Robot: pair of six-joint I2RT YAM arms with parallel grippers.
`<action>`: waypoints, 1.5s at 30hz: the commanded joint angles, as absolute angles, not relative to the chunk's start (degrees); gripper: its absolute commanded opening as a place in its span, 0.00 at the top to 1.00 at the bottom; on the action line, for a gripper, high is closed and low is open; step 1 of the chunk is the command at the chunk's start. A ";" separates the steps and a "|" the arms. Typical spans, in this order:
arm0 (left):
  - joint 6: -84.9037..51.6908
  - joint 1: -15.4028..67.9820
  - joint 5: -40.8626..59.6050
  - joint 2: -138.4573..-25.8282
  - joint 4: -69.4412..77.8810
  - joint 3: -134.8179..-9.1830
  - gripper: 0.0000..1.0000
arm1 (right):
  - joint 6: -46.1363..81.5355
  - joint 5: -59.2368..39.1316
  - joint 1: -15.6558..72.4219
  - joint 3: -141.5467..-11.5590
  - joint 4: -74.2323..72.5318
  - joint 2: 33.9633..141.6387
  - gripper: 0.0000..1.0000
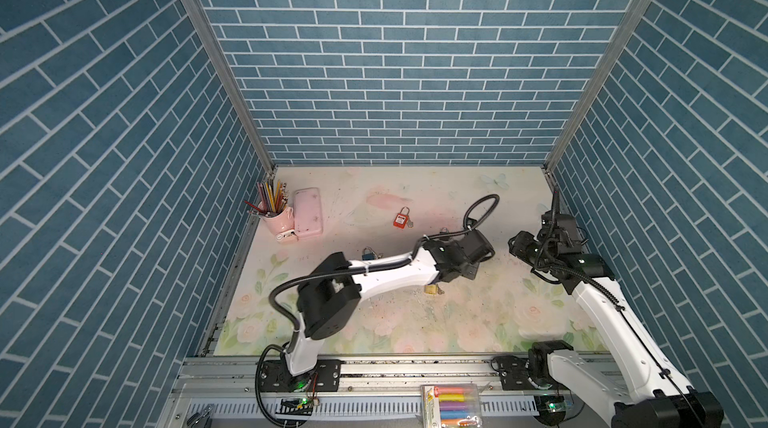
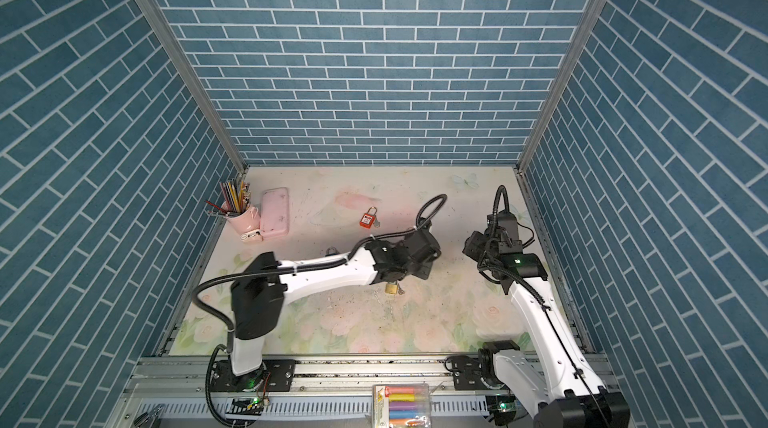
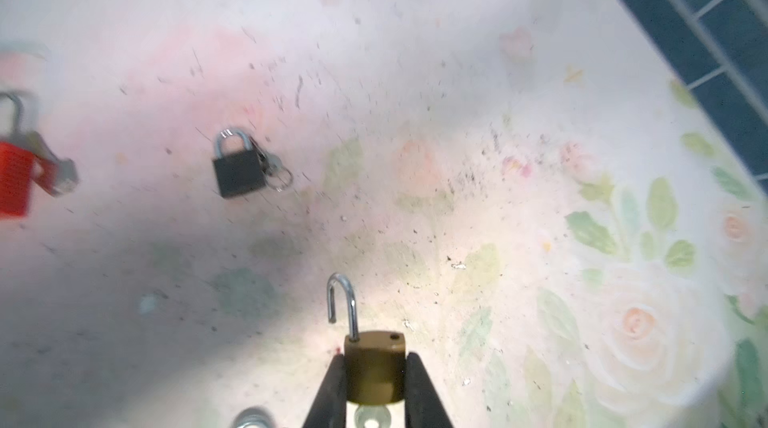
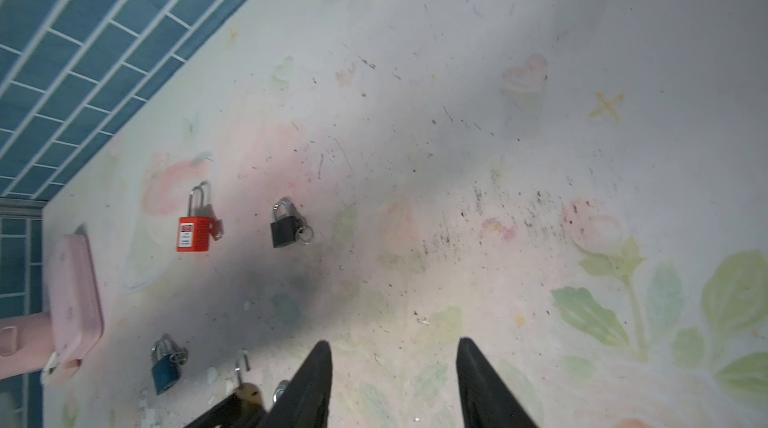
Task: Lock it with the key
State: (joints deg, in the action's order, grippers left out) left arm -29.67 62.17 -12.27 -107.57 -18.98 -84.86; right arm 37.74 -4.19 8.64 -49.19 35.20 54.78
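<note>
In a top view the floral desk (image 1: 478, 322) shows four padlocks: one red padlock (image 1: 401, 218), one blue padlock (image 1: 368, 254), one black padlock (image 1: 444, 231) half hidden by the left arm (image 1: 395, 276), and one brass padlock (image 1: 430, 289) under that arm's wrist. One pencil cup (image 1: 277, 218) and one pink case (image 1: 307, 213) sit far left.

In the left wrist view the left jaws clamp the brass padlock's body, its shackle (image 3: 343, 305) swung open. One key ring (image 3: 372, 416) shows blurred beneath it.

In the right wrist view the right jaws stand partway open, empty, over bare desk.
</note>
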 commanded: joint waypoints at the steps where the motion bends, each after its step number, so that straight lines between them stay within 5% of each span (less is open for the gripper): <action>1: -13.88 57.09 -5.40 -100.33 -6.93 -76.66 0.90 | 34.00 -12.14 8.17 -51.65 35.97 54.34 0.50; 10: 18.47 51.42 13.31 -80.07 1.42 -55.87 0.88 | 28.61 -41.77 9.71 -48.78 22.18 54.00 0.50; 16: 34.71 50.92 15.89 -71.06 3.95 -46.22 0.87 | 23.03 -39.76 18.06 -54.37 28.03 59.56 0.50; 24: 39.74 50.72 16.83 -70.30 0.54 -46.52 0.87 | 22.58 -34.54 28.86 -57.70 27.79 65.98 0.51; 45: 39.64 51.35 14.89 -70.58 0.12 -49.44 0.87 | 22.26 -31.73 33.66 -56.46 26.89 69.26 0.60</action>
State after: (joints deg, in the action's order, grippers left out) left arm 38.11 51.22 15.11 -70.94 0.34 -47.83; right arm 23.97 -32.10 33.12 -57.28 26.89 69.47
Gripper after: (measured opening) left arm 0.232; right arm 0.408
